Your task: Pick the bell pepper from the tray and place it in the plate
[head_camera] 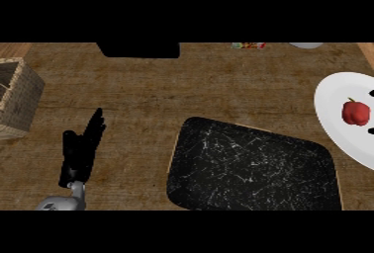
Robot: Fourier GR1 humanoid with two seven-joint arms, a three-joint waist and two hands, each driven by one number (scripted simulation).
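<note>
Far left: a wicker basket is sitting at the counter's edge, partly cut off by the view. Beside it, lower left: the left hand is resting open on its grey forearm, fingers straight and pointing up the view, grasping nothing and lying well apart from every task item. Top, left of centre: a black block is lying against the far edge of the wooden counter; what it is cannot be told. Centre to lower right: the tray, dark with white flecking and a pale rim, is lying tilted on the counter with nothing showing on it. Top right of centre: a small colourful item and a pale round object are peeking in, too small to identify. Far right: the white plate is running off the view's edge, and the red bell pepper is sitting on it, just beside the tray's side of the scene but clear of the tray. Small dark tips at the right border near the pepper may be belonging to the right hand, but its state cannot be told. Status: transfer is appearing done; only withdrawal is seeming left.
</note>
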